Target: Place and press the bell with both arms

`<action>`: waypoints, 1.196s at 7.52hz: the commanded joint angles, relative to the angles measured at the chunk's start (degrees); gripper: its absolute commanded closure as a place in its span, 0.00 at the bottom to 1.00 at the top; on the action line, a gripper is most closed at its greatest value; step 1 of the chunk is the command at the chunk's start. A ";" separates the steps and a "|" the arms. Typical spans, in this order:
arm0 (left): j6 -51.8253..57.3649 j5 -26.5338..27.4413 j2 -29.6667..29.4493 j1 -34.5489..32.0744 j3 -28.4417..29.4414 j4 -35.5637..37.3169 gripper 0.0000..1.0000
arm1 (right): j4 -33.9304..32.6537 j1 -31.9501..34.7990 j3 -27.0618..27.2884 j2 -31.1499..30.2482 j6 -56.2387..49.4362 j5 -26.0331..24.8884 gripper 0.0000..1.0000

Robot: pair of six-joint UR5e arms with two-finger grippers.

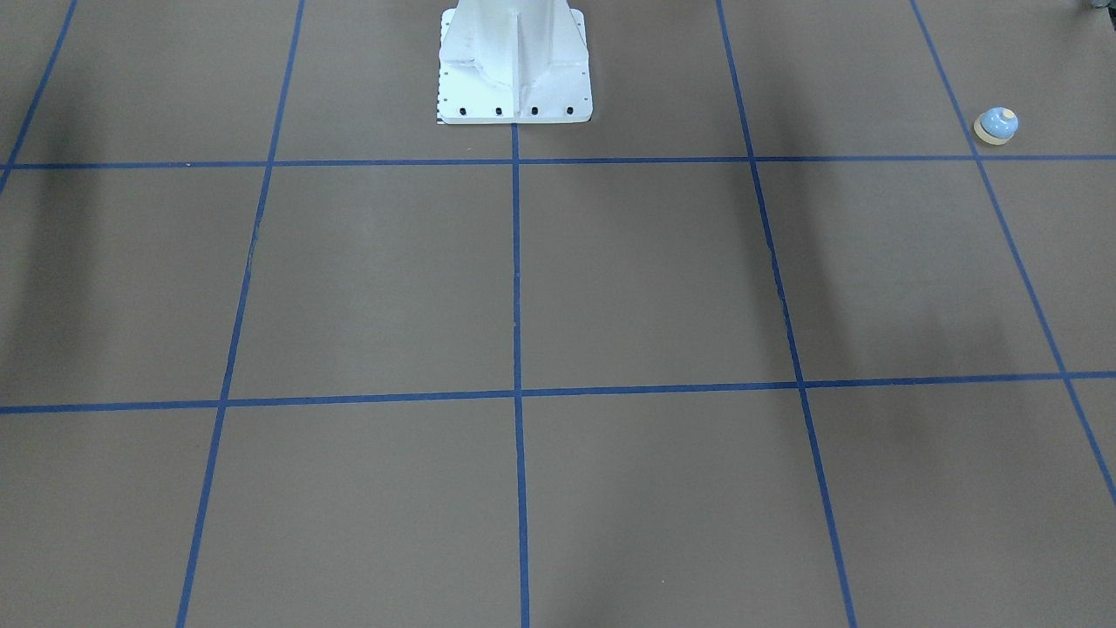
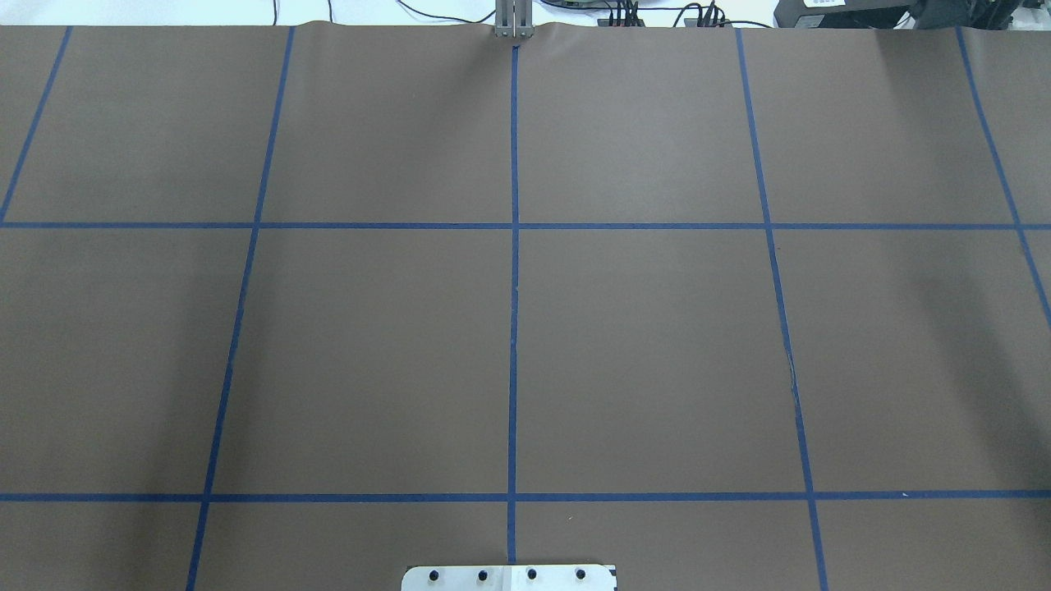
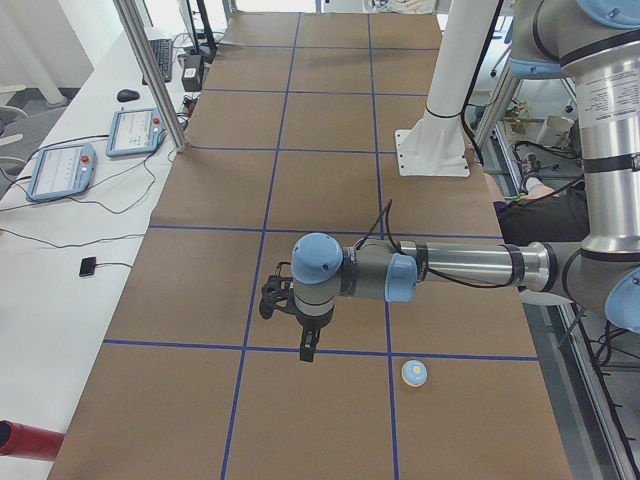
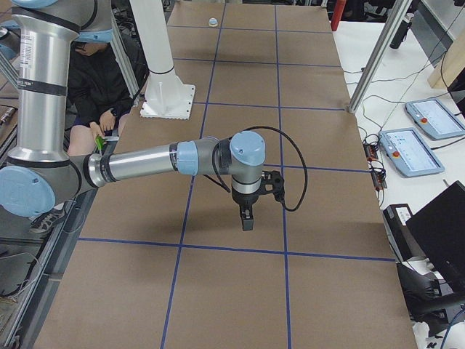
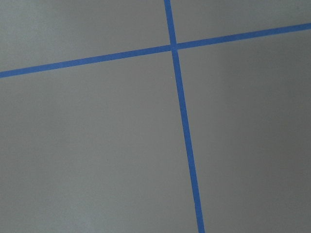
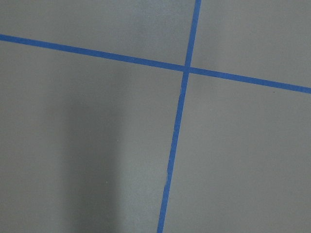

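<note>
Bell: the light-blue bell [image 1: 996, 126] stands upright on the brown table [image 1: 645, 279] at the robot's left end, level with the white pedestal [image 1: 514, 70] and just beside a blue tape line [image 1: 872, 159]
Left arm: the left arm [image 3: 460, 265] reaches out level over the table, the left gripper [image 3: 306, 345] pointing down, near the bell but apart from it
Right arm: the right arm [image 4: 142, 166] reaches out likewise, the right gripper [image 4: 247, 217] pointing down above the table, well apart from the bell
Jaws: seen from the side only; open or closed cannot be told for either
</note>
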 commanded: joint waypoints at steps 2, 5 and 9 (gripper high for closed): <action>0.09 0.09 0.26 0.00 0.32 -2.36 0.00 | 0.09 0.00 0.06 0.26 0.00 0.09 0.00; -0.09 0.00 0.27 0.00 -0.47 -2.64 0.00 | -0.09 -0.09 1.64 0.26 -0.09 0.09 0.00; -0.96 0.09 -3.78 0.00 -1.18 -1.58 0.00 | 2.09 -0.18 1.73 2.19 0.01 5.08 0.00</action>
